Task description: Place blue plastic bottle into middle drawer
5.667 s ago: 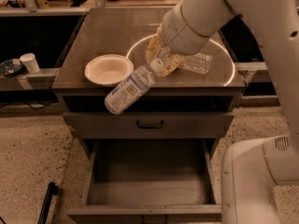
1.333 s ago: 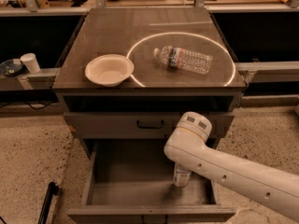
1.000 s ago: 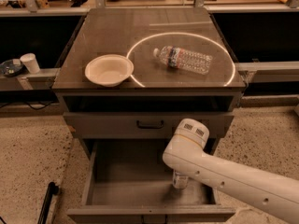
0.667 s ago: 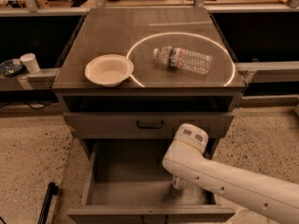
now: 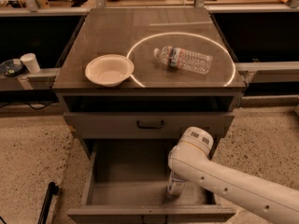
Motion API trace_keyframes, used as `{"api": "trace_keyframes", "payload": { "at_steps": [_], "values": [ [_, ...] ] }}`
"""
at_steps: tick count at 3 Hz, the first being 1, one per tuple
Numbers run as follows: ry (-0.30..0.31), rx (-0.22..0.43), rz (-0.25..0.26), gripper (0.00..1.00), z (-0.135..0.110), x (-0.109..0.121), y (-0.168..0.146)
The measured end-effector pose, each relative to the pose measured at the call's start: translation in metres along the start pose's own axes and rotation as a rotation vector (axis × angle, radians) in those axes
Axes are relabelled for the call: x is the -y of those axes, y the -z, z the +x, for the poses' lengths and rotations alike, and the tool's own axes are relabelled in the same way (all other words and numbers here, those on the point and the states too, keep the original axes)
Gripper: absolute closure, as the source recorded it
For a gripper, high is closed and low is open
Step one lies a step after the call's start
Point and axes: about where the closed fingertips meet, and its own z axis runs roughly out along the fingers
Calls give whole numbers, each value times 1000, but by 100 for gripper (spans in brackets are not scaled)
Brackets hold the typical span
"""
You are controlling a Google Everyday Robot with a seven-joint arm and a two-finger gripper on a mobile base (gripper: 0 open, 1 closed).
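The middle drawer [image 5: 126,191] is pulled fully out toward 6 o'clock, with its grey floor bare across the whole left half. Its left wall and front rim are free of anything. My gripper [image 5: 178,172] is down inside it, right of the drawer's middle, hidden under my own white arm [image 5: 233,190]. I cannot tell whether it is clamped or let go.

The blue plastic bottle [image 5: 176,186] stands upright on the drawer floor right beneath that spot, at about 4 o'clock from the drawer's centre. It is near the front rim and well apart from the left wall. Its top is lost under my wrist.

My arm enters from 4 o'clock and crosses over the drawer's right front corner, so the right wall and that corner are covered from view. The room to move lies toward 9 o'clock and toward the back of the drawer at 12 o'clock.

Straight above, at 12 o'clock, the closed drawer front [image 5: 117,124] with its black bar handle [image 5: 150,124] overhangs the rear of the open one.

On the cabinet top [image 5: 140,22] a white bowl [image 5: 109,69] sits at the left front. A clear ribbed bottle [image 5: 183,59] lies on its side inside a ring of light [image 5: 180,33]. The bowl just overlaps the ring's left edge.

Off at 9 o'clock a paper cup [image 5: 31,62] stands on a side ledge.
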Motion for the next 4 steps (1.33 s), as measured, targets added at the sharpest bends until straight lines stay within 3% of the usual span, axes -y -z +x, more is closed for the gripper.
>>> {"api": "trace_keyframes", "payload": {
  "at_steps": [2,3,4],
  "values": [
    [5,-16,2,7,-2,3,-3],
    [5,-16,2,0,-2,3,-3],
    [5,-16,2,0,-2,3,-3]
  ]
}}
